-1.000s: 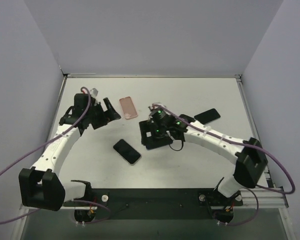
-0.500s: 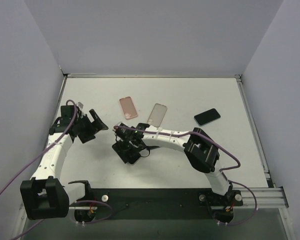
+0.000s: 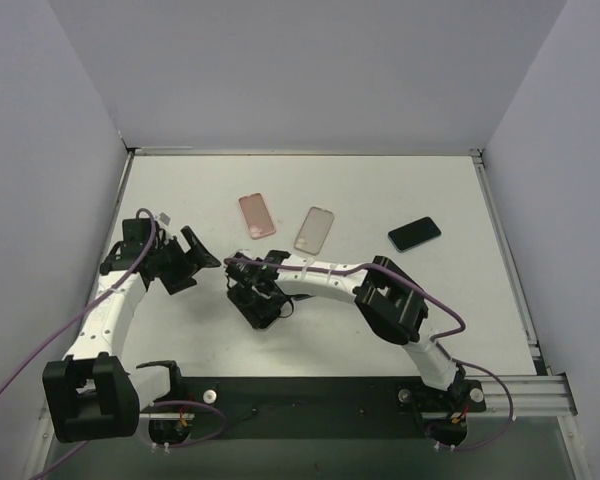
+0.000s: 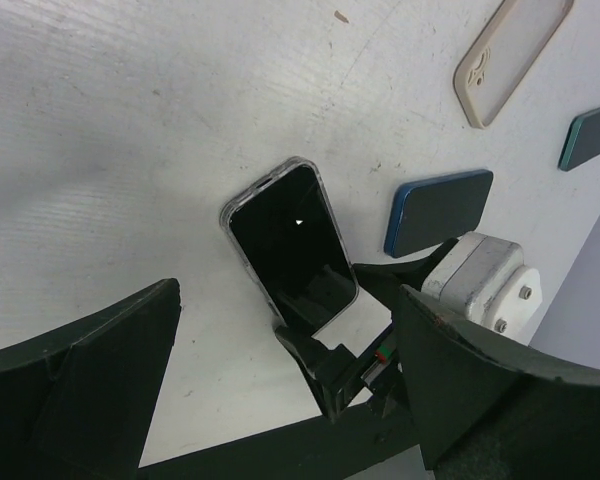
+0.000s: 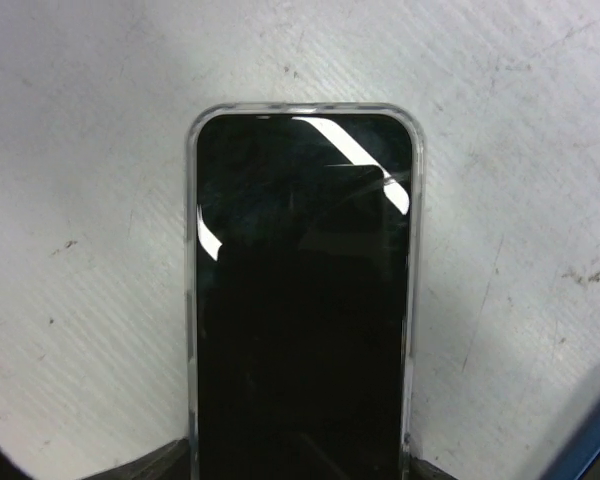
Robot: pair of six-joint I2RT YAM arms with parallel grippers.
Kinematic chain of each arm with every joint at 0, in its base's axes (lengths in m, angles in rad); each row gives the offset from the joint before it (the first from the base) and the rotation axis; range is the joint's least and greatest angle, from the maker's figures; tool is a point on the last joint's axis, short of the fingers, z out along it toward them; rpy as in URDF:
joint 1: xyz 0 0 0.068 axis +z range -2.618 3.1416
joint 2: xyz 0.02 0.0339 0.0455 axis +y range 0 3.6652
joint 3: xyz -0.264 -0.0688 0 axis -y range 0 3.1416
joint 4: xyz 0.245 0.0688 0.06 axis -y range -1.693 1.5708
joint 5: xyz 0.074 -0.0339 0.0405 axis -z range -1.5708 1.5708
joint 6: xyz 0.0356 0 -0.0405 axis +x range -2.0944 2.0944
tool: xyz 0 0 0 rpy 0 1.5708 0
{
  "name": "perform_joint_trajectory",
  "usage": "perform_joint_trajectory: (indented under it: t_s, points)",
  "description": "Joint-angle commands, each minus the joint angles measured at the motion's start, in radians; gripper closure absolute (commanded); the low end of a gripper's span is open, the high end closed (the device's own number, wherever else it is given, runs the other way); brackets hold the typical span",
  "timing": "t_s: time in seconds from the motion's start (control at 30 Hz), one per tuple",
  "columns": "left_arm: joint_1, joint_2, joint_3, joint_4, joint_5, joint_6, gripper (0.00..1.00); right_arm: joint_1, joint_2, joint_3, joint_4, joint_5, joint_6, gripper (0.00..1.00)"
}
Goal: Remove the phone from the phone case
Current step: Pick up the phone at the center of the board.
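Observation:
The phone (image 5: 302, 300) has a black screen and sits in a clear case, flat on the white table. It shows in the left wrist view (image 4: 292, 245) and is partly covered in the top view (image 3: 263, 303). My right gripper (image 3: 256, 292) is over its near end. The jaws (image 5: 300, 462) are apart, one finger at each long side of the case, and I cannot tell whether they touch it. My left gripper (image 3: 190, 258) is open and empty to the left of the phone, looking at it (image 4: 288, 300).
A pink case (image 3: 257, 215), a beige case (image 3: 314, 230) and a dark phone (image 3: 414, 234) lie further back. A blue phone (image 4: 440, 210) lies right beside the cased phone, under my right arm. Grey walls enclose the table.
My right arm has swung left from the middle of the table onto the cased phone, uncovering the beige case. My left gripper has drawn back towards the left and nearer.

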Motion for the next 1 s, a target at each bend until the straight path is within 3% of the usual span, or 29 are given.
perform_joint_trajectory:
  t_s: [0.0, 0.03, 0.07, 0.13, 0.47, 0.7, 0.83, 0.97]
  points:
    - [0.007, 0.004, -0.028, 0.035, 0.056, -0.01, 0.04, 0.003, 0.014, -0.001, -0.037, 0.027, 0.06, 0.58]
    - [0.007, 0.002, -0.034, 0.036, 0.051, -0.025, 0.04, -0.002, 0.001, -0.007, -0.035, 0.035, 0.068, 0.69]
    - [0.005, -0.001, -0.041, 0.038, 0.054, -0.035, 0.03, -0.005, -0.013, -0.013, -0.031, 0.036, 0.095, 0.92]
    - [0.007, -0.007, -0.074, 0.073, 0.085, -0.08, 0.04, -0.014, -0.065, -0.039, -0.013, 0.015, 0.123, 1.0]
    - [-0.007, -0.082, -0.301, 0.426, 0.33, -0.335, 0.06, -0.186, -0.317, -0.375, 0.538, -0.325, 0.529, 1.0]
    - [-0.114, -0.073, -0.333, 0.498, 0.317, -0.397, 0.08, -0.206, -0.291, -0.41, 0.668, -0.419, 0.673, 1.0]
    - [-0.174, -0.105, -0.374, 0.607, 0.273, -0.449, 0.13, -0.218, -0.26, -0.465, 0.828, -0.468, 0.853, 1.0]
    - [-0.222, -0.128, -0.327, 0.501, 0.179, -0.346, 0.18, -0.221, -0.236, -0.492, 0.899, -0.49, 0.942, 1.0]
